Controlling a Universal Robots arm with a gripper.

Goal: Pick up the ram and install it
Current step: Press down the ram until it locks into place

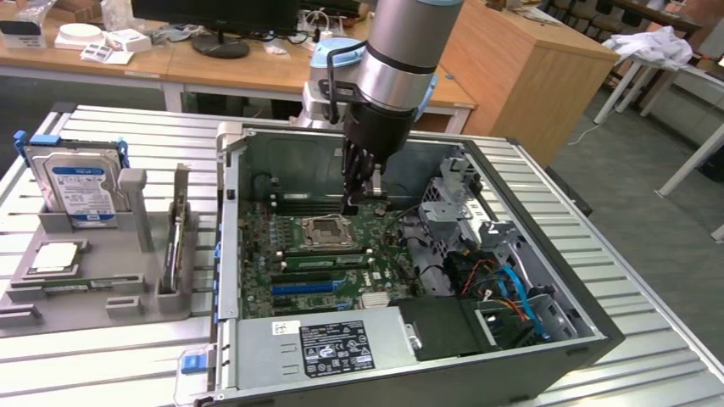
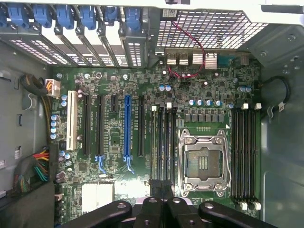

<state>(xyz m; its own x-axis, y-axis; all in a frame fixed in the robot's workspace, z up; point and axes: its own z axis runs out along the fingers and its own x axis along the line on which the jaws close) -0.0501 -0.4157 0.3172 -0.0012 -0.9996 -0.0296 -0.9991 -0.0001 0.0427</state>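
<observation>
Gripper (image 1: 353, 206) closed with fingers together, nothing visibly clamped, poised inside open computer case (image 1: 588, 335) above motherboard (image 1: 328, 263), beside CPU socket (image 2: 204, 160), ram (image 1: 175, 242) stood upright in grey tray (image 1: 68, 301) outside case.

The exterior view looks down at an angle from above and in front of the open computer case (image 1: 396, 271), far enough back to take in the slatted metal table (image 1: 633, 254), the gray parts tray (image 1: 102, 288) at the frame's left, and wooden desks (image 1: 226, 64) along the top. The wrist view faces straight down into the case at close range, square to the motherboard (image 2: 156, 137). Both views share the motherboard, its CPU socket (image 1: 328, 229) (image 2: 204, 161) and its memory slots (image 2: 245, 152).
</observation>
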